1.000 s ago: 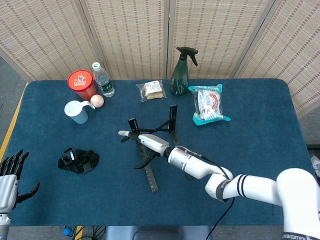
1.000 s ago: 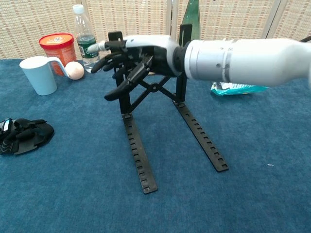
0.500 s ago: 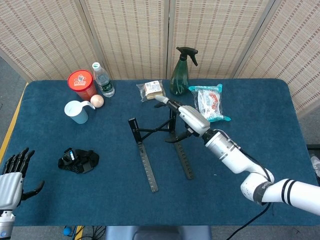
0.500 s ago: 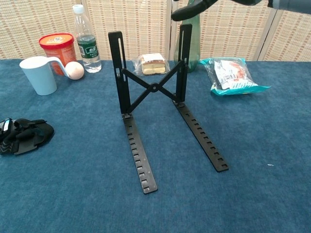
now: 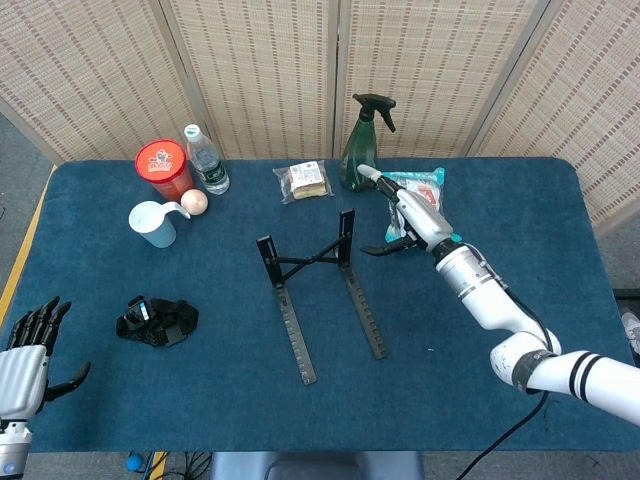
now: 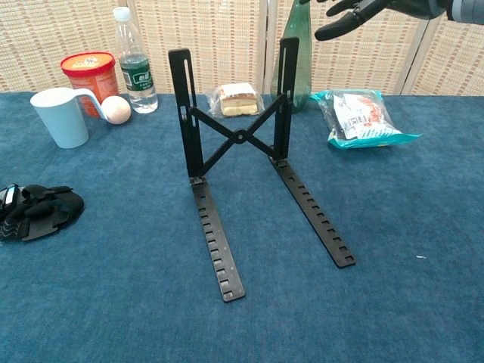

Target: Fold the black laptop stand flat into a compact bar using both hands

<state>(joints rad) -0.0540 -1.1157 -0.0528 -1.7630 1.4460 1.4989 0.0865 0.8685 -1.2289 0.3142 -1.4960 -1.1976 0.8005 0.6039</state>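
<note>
Right hand: the right hand [image 5: 408, 222] hangs in the air, clear of the table, fingers spread and holding nothing; it is beside the far right upright of the stand, not touching it.
Left hand: the left hand [image 5: 25, 360] is at the near left table edge, fingers apart, empty, well apart from the stand.
Stand position: the laptop stand [image 5: 318, 285] is mid-table, fully unfolded, 2 uprights raised, 2 notched rails flat on the cloth, crossed braces between.
Risk 1: the stand looks light and rigid; a push from 1 hand alone is likely to slide or tip it rather than close it.
Risk 2: the crossed braces pivot at a centre rivet; fingers laid there could be pinched as the rails come together.
Risk 3: the spray bottle [image 5: 360, 150] and snack bag [image 5: 418, 208] lie just behind the right hand; a wide sweep could knock them.
Materials: stand is matt black, thin, flat-barred, probably metal; table [image 5: 520, 240] cover is blue napped cloth, offering some grip.
Left-side clutter: a black strap bundle [image 5: 156, 320] lies between the left hand and the stand.
</note>
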